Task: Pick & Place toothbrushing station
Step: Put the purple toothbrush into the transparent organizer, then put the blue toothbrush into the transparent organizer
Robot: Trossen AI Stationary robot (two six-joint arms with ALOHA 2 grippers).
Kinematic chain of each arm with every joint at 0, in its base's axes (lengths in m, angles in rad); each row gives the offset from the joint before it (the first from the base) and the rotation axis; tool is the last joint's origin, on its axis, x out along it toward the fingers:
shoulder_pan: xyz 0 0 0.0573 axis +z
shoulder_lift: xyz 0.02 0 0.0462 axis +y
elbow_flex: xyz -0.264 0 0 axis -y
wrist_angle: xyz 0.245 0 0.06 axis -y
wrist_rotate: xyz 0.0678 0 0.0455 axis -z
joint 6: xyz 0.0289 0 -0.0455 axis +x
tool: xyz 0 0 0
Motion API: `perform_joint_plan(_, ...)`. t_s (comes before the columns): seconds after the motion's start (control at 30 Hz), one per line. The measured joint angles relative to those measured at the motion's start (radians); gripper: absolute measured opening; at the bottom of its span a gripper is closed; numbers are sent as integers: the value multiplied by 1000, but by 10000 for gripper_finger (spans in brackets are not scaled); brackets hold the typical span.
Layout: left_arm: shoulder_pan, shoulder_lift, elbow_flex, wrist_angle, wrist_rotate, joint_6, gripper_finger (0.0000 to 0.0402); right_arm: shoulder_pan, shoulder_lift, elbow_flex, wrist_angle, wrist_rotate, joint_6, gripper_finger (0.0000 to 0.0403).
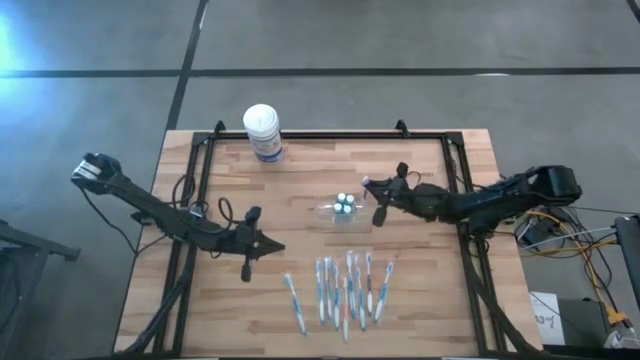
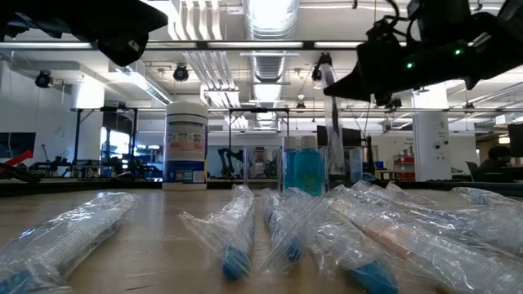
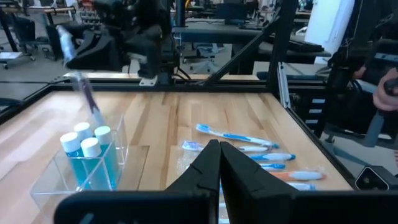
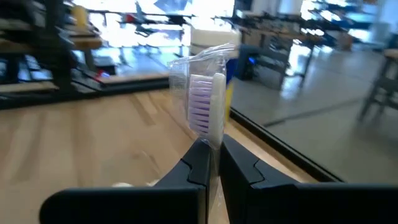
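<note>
The toothbrushing station (image 1: pixel 338 210) is a clear plastic holder on the table's middle, with four blue-filled bottles (image 3: pixel 84 158) standing in it. My right gripper (image 1: pixel 367 187) hovers over its right end, shut on a wrapped toothbrush (image 4: pixel 208 99) with purple bristles. Whether the toothbrush's lower end (image 3: pixel 96 118) is inside the holder, I cannot tell. My left gripper (image 1: pixel 277 247) is shut and holds nothing, left of the holder and above the table. Several wrapped toothbrushes (image 1: pixel 345 290) lie in a row near the front edge. My right gripper pinches the wrapped toothbrush just below its head (image 4: pixel 212 138) between its two fingers. The fingers come level from the table's right and lie across the brush. The brush stands nearly upright, head and loose wrapper above the fingers, handle (image 3: pixel 87 93) slanting down toward the holder.
A white-lidded round canister (image 1: pixel 263 132) with a blue label stands at the far left of the table. A black frame (image 1: pixel 330 135) runs around the table's edges. Bare wood lies between the holder and the canister.
</note>
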Motion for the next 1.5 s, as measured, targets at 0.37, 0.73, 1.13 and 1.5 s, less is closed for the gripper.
perform_joint_plan(0.37,0,0,-6,-7,1,-16,9,-4,166,15,66,88,111,13)
perform_joint_plan(0.73,0,0,-6,-7,4,-16,9,-3,164,60,21,78,111,79)
perform_joint_plan(1.13,0,-14,-7,-56,56,-12,9,41,-158,127,-413,1,261,169)
perform_joint_plan(1.5,0,-97,-7,-134,35,3,10,299,-260,408,-1319,-102,715,160)
